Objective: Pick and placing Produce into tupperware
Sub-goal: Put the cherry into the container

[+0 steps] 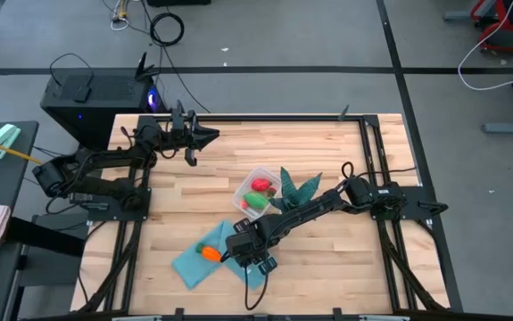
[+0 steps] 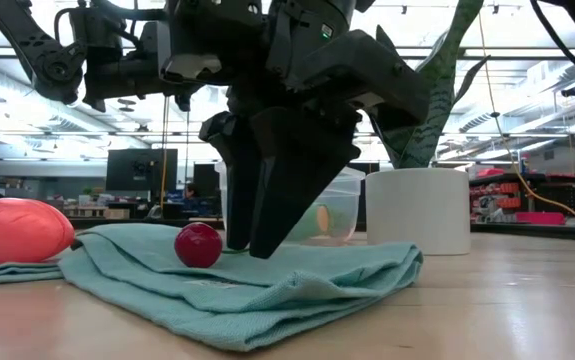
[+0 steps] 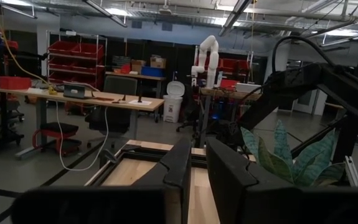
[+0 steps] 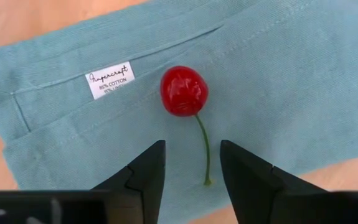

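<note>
Your right gripper (image 4: 192, 165) hangs spread over the small red cherry (image 4: 183, 91) on the teal cotton cloth (image 4: 278, 81), lower middle of the high view. The clear plastic tupperware (image 1: 258, 191) sits mid-table, mostly blocked in the low view. Left gripper (image 3: 194, 165) looks nearly pressed together, upper left.

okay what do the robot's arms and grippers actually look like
Both arms are dark, near-black, jointed links with black cables running along them. The left gripper has two flat, blocky black fingers. The right gripper ends in two black wedge-shaped fingers that taper toward the tips. Faint pale markings show on the right one.
</note>
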Available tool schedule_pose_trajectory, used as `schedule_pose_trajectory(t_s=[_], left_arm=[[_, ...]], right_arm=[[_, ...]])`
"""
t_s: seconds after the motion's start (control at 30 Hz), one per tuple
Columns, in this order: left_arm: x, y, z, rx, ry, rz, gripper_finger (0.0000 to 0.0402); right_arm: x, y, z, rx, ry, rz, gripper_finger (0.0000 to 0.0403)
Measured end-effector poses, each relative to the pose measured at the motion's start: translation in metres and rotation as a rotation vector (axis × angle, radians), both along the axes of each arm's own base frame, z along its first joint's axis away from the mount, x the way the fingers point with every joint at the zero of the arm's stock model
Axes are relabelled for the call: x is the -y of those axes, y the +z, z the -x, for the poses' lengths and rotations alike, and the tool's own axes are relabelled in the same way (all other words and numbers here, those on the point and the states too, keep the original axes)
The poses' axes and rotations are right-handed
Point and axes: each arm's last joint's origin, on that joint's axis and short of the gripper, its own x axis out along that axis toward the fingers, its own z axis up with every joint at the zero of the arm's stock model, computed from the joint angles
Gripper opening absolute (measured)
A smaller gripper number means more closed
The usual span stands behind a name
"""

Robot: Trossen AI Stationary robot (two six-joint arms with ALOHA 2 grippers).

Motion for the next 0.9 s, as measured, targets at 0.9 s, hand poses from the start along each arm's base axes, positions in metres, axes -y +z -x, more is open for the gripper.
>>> schedule_pose_trajectory(t_s=[0.9], left_arm=[[0.0000,0.0000,0.0000,0.000,0.000,0.001,0.0056]], right_arm=[[0.0000,0.0002,-0.0001,0.001,0.000,0.000,0.0079]])
